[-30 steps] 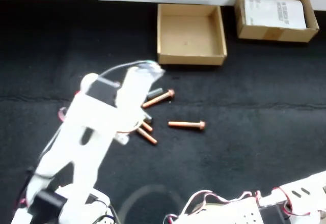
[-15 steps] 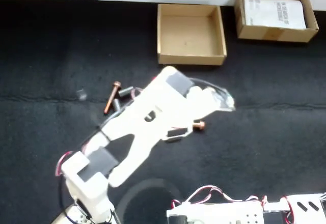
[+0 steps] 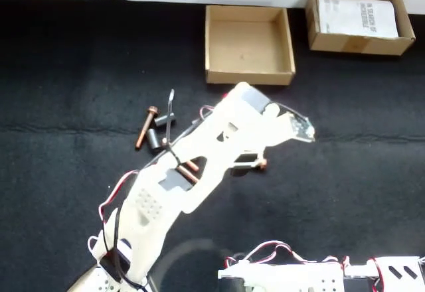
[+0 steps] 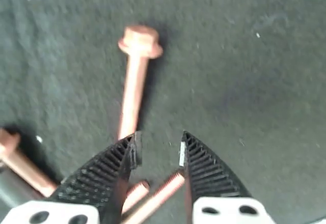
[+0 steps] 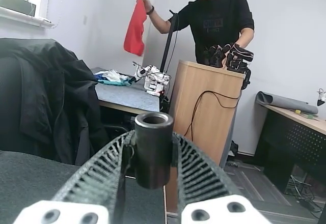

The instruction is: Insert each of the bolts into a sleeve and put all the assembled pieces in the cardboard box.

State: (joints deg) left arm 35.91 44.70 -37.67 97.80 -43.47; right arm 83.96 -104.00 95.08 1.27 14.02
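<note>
You're picking up a bolt [image 4: 131, 96]: the left gripper [image 4: 158, 150] hangs released over it, and the right gripper [image 5: 151, 145] grasps a sleeve [image 5: 153, 158]. Next, centre the shank between the jaws and close.

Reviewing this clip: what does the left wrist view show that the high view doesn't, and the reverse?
Left wrist view alone: the left gripper, open, fingertips over the black mat. High view alone: the empty cardboard box, a second box holding a paper, grey sleeves beside a copper bolt. Shared: the hex-head bolt, head away from the gripper.
</note>
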